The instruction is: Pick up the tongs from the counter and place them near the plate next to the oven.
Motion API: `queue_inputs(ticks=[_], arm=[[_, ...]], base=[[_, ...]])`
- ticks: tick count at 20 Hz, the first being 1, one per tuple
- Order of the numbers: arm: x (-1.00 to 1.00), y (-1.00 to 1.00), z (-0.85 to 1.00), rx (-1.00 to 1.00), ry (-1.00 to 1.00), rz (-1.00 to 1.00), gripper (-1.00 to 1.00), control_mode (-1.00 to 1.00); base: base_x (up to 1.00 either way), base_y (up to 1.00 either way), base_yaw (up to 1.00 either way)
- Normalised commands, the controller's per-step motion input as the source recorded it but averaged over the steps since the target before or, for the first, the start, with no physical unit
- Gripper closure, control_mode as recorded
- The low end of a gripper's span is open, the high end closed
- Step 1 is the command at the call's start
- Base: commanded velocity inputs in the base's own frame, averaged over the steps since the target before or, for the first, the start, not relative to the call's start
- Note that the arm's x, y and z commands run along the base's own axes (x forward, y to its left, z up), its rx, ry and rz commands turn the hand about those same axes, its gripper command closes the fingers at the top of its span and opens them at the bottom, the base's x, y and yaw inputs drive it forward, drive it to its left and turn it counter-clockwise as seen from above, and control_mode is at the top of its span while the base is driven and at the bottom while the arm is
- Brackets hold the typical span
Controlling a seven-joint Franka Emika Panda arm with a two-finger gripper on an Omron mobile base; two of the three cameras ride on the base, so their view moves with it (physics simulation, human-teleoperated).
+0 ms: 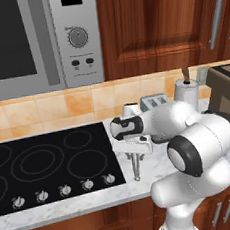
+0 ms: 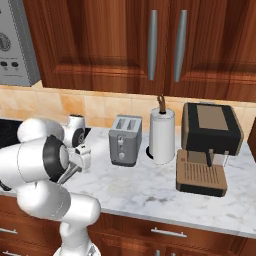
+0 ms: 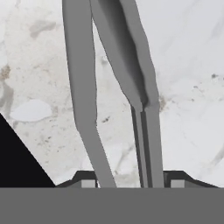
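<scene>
The tongs (image 3: 116, 87) sit right under your gripper (image 3: 131, 183), both silver arms running between its fingertips (image 3: 177, 180), lying on the marble surface (image 3: 192, 65) just beside the cooktop (image 1: 52, 164). The gripper has not clamped them yet. Squeeze both arms together squarely, then lift straight up.
</scene>
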Motion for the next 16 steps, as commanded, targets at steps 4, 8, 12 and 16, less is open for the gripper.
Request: queue_inputs(ticks=[4, 8, 12, 16], arm=[[-0.47, -0.10, 0.38, 0.06, -0.06, -0.05, 1.00, -1.00], [-0.50, -0.05, 0.46, 0.02, -0.08, -0.04, 1.00, -1.00], [-0.46, -0.03, 0.55, 0.00, -0.03, -0.04, 1.00, -1.00], [-0.42, 0.00, 0.63, 0.00, -0.08, -0.03, 1.00, -1.00]], base=[[0.00, 0.00, 0.00], [0.00, 0.00, 0.00], [0.00, 0.00, 0.00], [0.00, 0.00, 0.00]])
